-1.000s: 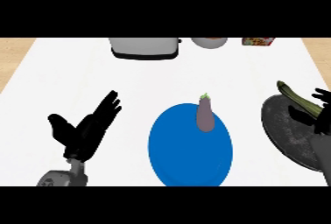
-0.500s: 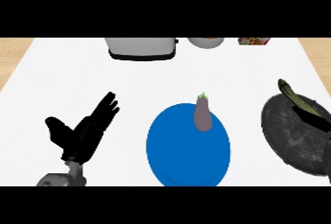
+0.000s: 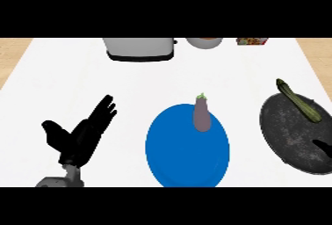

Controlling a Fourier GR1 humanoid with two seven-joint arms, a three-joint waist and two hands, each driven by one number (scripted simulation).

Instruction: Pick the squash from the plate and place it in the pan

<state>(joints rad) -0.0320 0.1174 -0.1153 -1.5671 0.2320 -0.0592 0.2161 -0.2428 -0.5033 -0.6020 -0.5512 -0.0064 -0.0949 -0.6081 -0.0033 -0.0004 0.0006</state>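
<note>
A long green squash (image 3: 299,100) lies in the dark round pan (image 3: 292,132) at the right, its stem end sticking out over the pan's far rim. The blue plate (image 3: 185,156) in the middle carries a purple eggplant (image 3: 202,115) at its far edge. My left hand (image 3: 81,134) rests open at the lower left, fingers up, well apart from the plate. Only a dark tip of my right hand (image 3: 322,147) shows at the right edge over the pan, apart from the squash.
A grey toaster (image 3: 139,48) stands at the back, with a bowl (image 3: 206,42) and a small box (image 3: 251,41) to its right. White counter lies between my left hand and the plate, and between the plate and the pan.
My right hand has pulled back to the right, almost out of view, away from the squash. The squash stays in the pan. My left hand has hardly moved.
</note>
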